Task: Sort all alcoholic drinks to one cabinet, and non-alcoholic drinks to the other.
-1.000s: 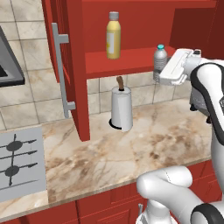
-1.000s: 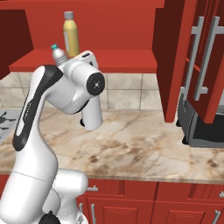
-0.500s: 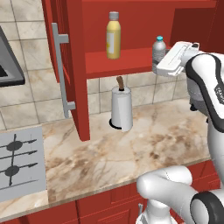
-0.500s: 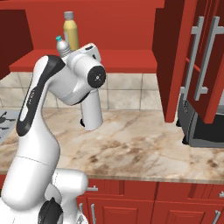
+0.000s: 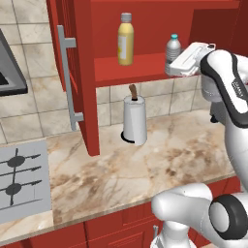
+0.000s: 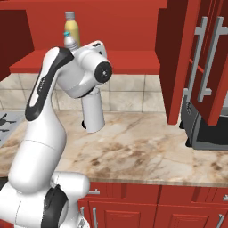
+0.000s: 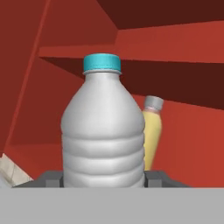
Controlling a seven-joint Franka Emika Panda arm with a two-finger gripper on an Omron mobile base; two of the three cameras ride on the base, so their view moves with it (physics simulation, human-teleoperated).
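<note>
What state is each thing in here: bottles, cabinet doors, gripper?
water bottle: upright, between the gripper's fingers, at the shelf's front edge.
juice bottle: upright on the shelf, capped, free.
wall cabinet: door open.
neighbouring cabinet: doors open.
gripper: shut on the water bottle.
paper towel roll: upright on the counter.

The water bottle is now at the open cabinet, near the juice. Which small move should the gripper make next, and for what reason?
Probably move the water bottle further forward over the red shelf, still holding it. The gripper holds it upright between both fingertips, at the shelf's front edge, beside the juice bottle with a gap between them. Whether its base touches the shelf I cannot tell.
</note>
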